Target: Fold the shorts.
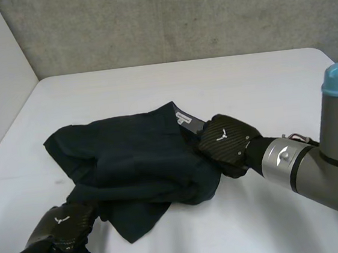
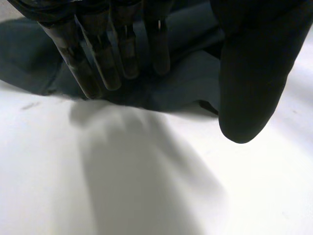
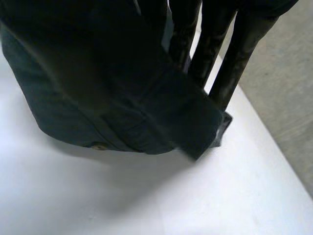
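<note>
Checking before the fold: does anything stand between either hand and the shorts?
Nothing visible does. The left hand touches the shorts at their near corner; the right hand is at their waistband edge.

Head cam: high on the near side, looking down across the whole table (image 1: 152,86) to the back wall (image 1: 175,17). Wrist cams: very close (just above the tabletop), each looking out from under its own wrist. All three share the shorts (image 1: 136,160).

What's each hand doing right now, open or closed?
Left hand: open, fingertips at the edge of the shorts.
Right hand: closed on the shorts.
</note>
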